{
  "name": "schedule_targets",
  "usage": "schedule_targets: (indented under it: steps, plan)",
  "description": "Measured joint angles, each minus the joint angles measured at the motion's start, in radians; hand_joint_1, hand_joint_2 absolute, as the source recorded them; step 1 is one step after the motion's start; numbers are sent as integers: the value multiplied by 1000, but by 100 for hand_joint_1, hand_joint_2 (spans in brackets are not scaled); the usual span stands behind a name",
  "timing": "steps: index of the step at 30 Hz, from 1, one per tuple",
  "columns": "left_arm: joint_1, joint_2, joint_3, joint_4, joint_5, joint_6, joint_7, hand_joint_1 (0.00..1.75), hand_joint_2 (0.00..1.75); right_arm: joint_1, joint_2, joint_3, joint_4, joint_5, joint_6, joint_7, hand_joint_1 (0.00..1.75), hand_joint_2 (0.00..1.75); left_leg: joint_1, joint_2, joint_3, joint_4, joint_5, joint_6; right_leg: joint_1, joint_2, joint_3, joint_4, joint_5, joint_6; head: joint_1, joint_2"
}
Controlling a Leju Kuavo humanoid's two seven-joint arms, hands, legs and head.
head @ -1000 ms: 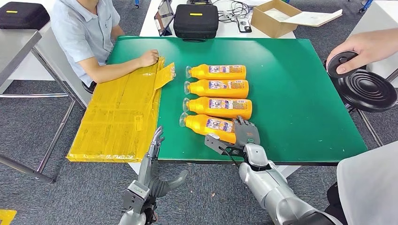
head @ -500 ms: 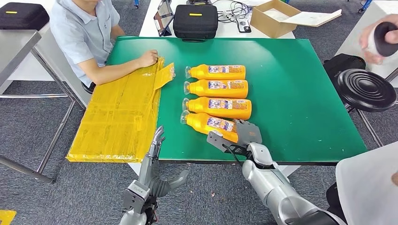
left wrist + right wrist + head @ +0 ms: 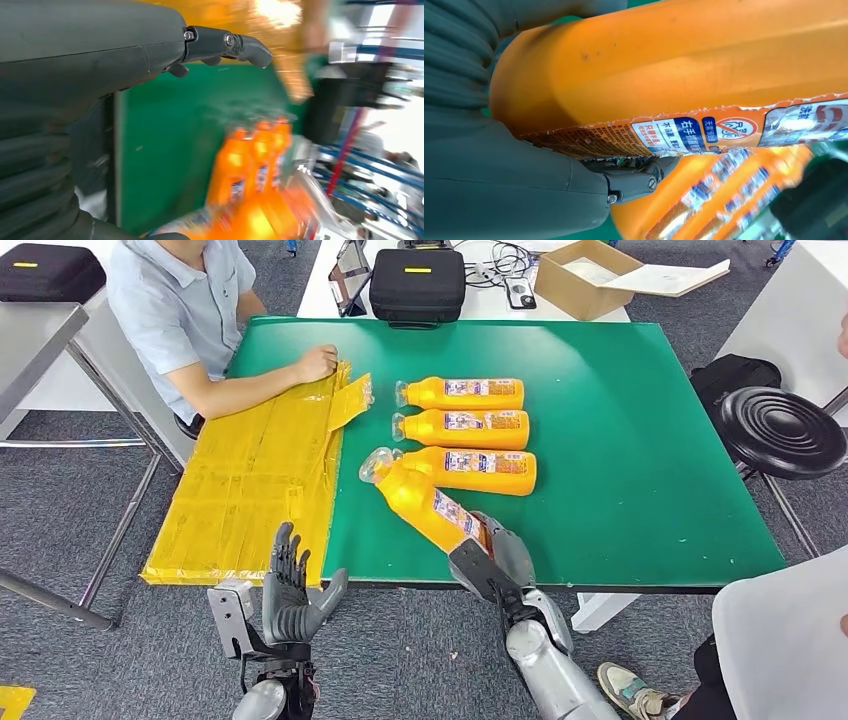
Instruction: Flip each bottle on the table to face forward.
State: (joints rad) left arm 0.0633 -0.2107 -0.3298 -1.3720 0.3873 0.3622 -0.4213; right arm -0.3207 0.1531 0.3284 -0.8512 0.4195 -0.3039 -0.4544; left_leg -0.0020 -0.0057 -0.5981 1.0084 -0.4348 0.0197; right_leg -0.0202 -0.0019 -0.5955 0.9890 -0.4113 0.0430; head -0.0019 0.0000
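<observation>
Three orange bottles (image 3: 466, 425) lie side by side on the green table (image 3: 620, 440), clear caps to the left, labels up. A fourth orange bottle (image 3: 425, 502) is lifted off the table and tilted, cap up and to the left; my right hand (image 3: 490, 558) grips its base near the table's front edge. The right wrist view has this bottle (image 3: 684, 75) pressed against the hand (image 3: 514, 175), its label edge showing. My left hand (image 3: 290, 590) is raised below the table's front edge, fingers spread and holding nothing. In the left wrist view its fingers (image 3: 225, 42) reach toward the blurred bottles (image 3: 250, 160).
A yellow flattened box (image 3: 250, 490) lies over the table's left edge, a seated person's hand (image 3: 318, 363) on it. A black case (image 3: 417, 283) and a cardboard box (image 3: 590, 275) stand on the far table. A black stool (image 3: 782, 430) is at the right.
My right hand has lifted the nearest bottle off the table and tilted its cap end upward. My left hand has risen and spread its fingers. The person's hand at the top right has gone.
</observation>
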Motion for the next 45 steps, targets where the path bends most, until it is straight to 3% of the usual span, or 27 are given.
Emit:
schedule_targets:
  steps: [7, 14, 21, 27, 34, 45]
  plan:
    - [14, -2, 35, 12, 96, -65, 13, 0, 175, 125, 16, 6, -258, -110, -113, -36, 175, 175, -1, 0, -2, 0, 0, 0, -1, 0, -1, 0, 0, 0, 0, 0]
    - [20, 3, 36, 12, 90, -108, 5, 0, 175, 155, 17, 17, -339, -122, -128, -45, 175, 175, -1, 0, -1, 0, 0, 0, -1, 0, -1, 0, 0, 0, 0, 0]
    - [20, 22, -7, 2, 42, -288, -38, 0, 175, 150, 16, 53, -340, -125, -80, -60, 175, 175, -1, 0, -1, 0, 0, 0, -1, 0, -1, 0, 0, 0, 0, 0]
    - [12, 37, -50, -17, -6, -409, -83, 0, 175, 115, 22, 163, -291, -55, 2, -88, 175, 175, -1, 0, -1, 0, 0, 0, -1, 0, -1, 0, 0, 0, 0, 0]
    - [-4, 40, -54, -15, -13, -455, -83, 0, 175, 96, 31, 285, -233, 12, 32, -108, 175, 175, -1, 0, -1, 0, 0, 0, -1, 0, -1, 0, 0, 0, 0, 0]
    - [-34, 38, -42, 26, 53, -465, -21, 0, 175, 81, 40, 379, -191, 57, 12, -126, 175, 175, -1, 1, -1, 0, 0, 0, -1, 0, -2, 0, 0, 0, 0, 0]
